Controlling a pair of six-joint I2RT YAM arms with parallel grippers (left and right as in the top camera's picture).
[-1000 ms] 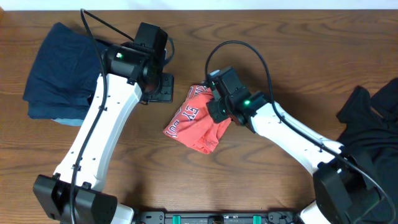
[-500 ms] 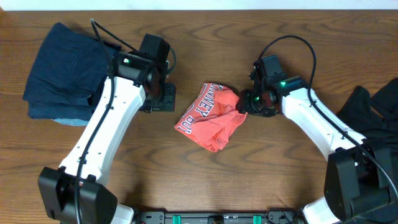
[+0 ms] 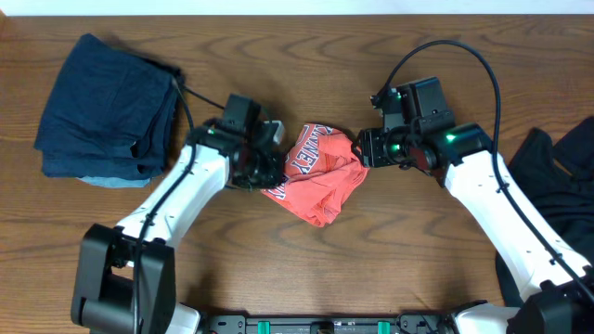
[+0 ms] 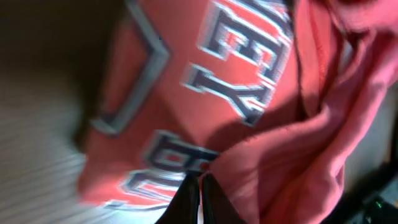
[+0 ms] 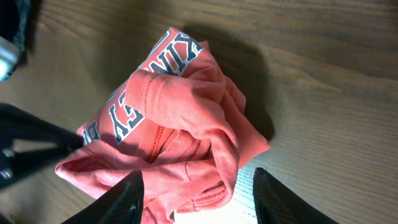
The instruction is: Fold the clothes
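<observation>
The clothes here are chiefly a coral-red T-shirt (image 3: pixel 320 176) with white-and-navy lettering, lying crumpled at the table's middle. My left gripper (image 3: pixel 269 173) is at its left edge. In the left wrist view the left gripper (image 4: pixel 199 182) is shut, with its tips above the T-shirt (image 4: pixel 249 93). My right gripper (image 3: pixel 365 153) stands at the shirt's right edge. In the right wrist view the right gripper (image 5: pixel 200 196) is open, and the T-shirt (image 5: pixel 180 124) bunches between and beyond its fingers (image 5: pixel 132 196), loose.
A folded navy garment (image 3: pixel 107 102) lies at the back left with a pale blue edge (image 3: pixel 104 180) under it. A black garment (image 3: pixel 557 176) is heaped at the right edge. Bare brown wood (image 3: pixel 371 269) surrounds the shirt.
The right gripper pulled the shirt to the right, opened and let go. The left arm swung down from beside the navy stack to the shirt's left edge and shut there.
</observation>
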